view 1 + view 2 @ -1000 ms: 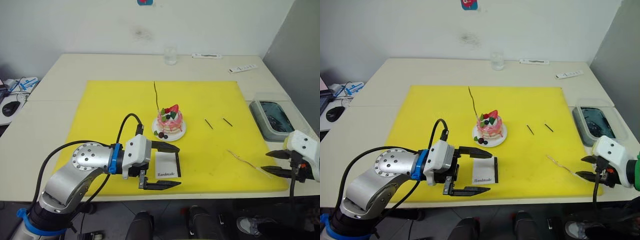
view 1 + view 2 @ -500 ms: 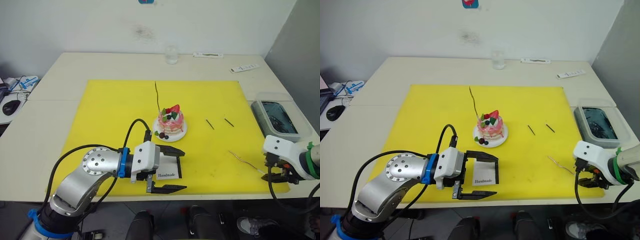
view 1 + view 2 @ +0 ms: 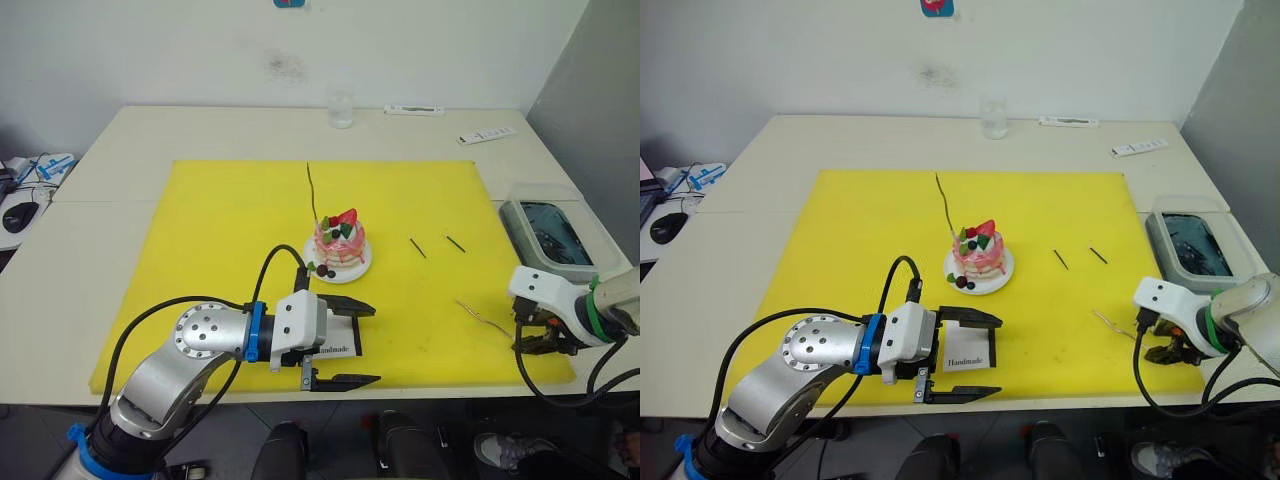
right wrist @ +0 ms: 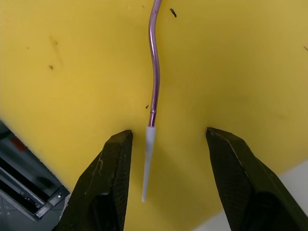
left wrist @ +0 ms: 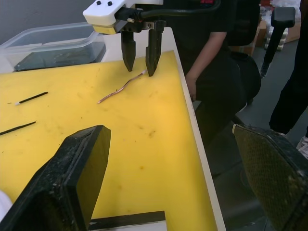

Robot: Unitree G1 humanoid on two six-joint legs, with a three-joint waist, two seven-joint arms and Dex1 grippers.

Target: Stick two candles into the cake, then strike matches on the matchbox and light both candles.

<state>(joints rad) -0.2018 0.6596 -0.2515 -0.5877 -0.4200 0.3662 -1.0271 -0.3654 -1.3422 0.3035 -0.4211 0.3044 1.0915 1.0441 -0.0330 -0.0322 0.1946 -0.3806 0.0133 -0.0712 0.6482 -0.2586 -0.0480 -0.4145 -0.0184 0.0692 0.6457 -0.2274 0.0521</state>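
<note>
The right gripper (image 4: 166,168) is spread astride the loose candle (image 4: 154,82) lying flat near the yellow mat's (image 3: 220,230) corner. The left gripper (image 3: 355,345), spread, brackets the matchbox (image 3: 338,349), partly hiding it. Both matches (image 3: 417,248) lie beside the cake (image 3: 338,242).

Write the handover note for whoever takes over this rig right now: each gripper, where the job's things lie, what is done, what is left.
Left gripper: open, straddling the matchbox on the yellow mat, not gripping it.
Right gripper: open, its tips down at the mat on either side of the end of the loose candle, which lies flat near the mat's right edge.
The other candle stands in the cake.
Two matches lie on the mat right of the cake.
Done: one candle planted.
Left: pick up and plant the second candle, strike matches, light both.
</note>
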